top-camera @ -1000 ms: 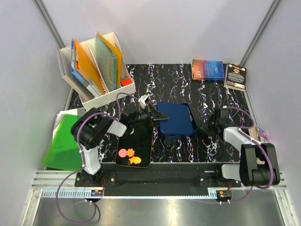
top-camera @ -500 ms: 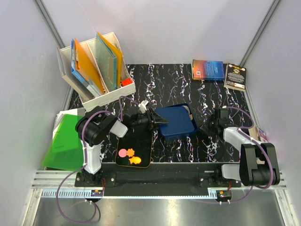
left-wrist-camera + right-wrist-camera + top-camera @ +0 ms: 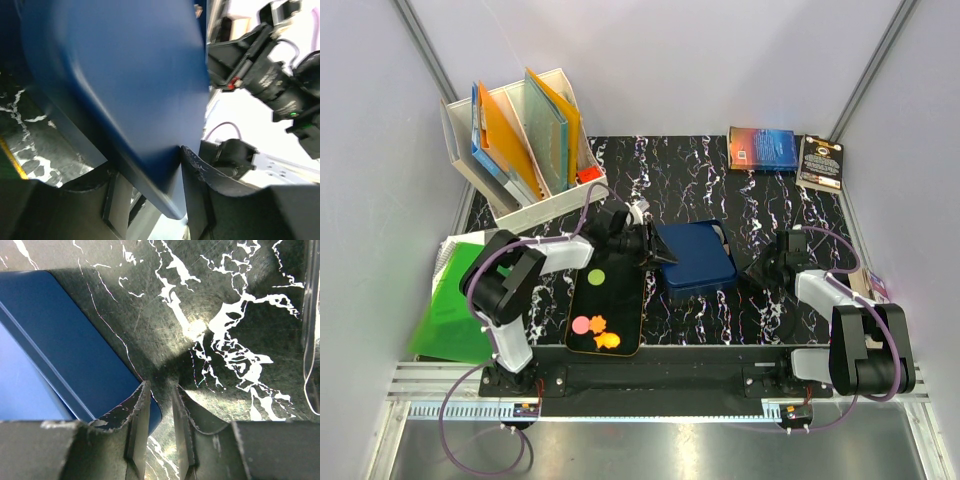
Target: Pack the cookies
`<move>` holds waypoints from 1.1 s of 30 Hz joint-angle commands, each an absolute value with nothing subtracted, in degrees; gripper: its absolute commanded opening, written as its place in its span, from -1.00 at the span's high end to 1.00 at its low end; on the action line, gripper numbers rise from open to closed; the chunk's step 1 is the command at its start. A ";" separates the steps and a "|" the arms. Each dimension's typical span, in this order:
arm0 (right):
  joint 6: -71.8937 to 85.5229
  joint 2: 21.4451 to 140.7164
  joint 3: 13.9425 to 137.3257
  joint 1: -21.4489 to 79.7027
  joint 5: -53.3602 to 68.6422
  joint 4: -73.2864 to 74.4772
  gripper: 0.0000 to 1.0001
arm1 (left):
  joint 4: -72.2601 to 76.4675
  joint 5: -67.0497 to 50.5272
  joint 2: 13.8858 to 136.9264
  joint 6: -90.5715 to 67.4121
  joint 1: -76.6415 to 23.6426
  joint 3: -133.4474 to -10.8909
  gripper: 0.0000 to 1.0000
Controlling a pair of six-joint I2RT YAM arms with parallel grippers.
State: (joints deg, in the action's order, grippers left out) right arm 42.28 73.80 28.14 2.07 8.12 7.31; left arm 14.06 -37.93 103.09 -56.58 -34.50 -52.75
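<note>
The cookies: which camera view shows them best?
The top external view: the cookies, one green, one pink, two orange, lie unobstructed on the black tray. Both wrist views show no cookie, mostly the blue tin.

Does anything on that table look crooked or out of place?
Yes: the blue metal tin lid sits skewed, one edge between the left claw's open fingers. The green round cookie lies apart from the pink and orange ones.

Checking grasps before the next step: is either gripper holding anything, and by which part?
The left gripper holds nothing; its fingers are opening around the blue lid's thin edge. The right gripper holds nothing; its nearly closed fingers sit beside the tin's corner.
</note>
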 commanded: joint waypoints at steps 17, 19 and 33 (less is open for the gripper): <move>42.10 72.16 28.39 2.20 8.53 6.33 0.31 | -16.43 -32.78 97.47 -37.18 -33.31 -58.71 -0.45; 42.10 72.07 28.48 2.20 8.61 6.42 0.31 | -18.44 -32.08 97.38 -35.95 -33.14 -59.76 -0.46; 42.01 72.33 29.09 2.28 8.79 6.42 0.31 | -27.51 -27.16 92.55 -30.85 -31.20 -64.34 -0.45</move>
State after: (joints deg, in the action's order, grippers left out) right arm 42.28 73.30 28.14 2.07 8.25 7.31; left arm -23.33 -31.20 95.77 -33.54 -32.42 -62.35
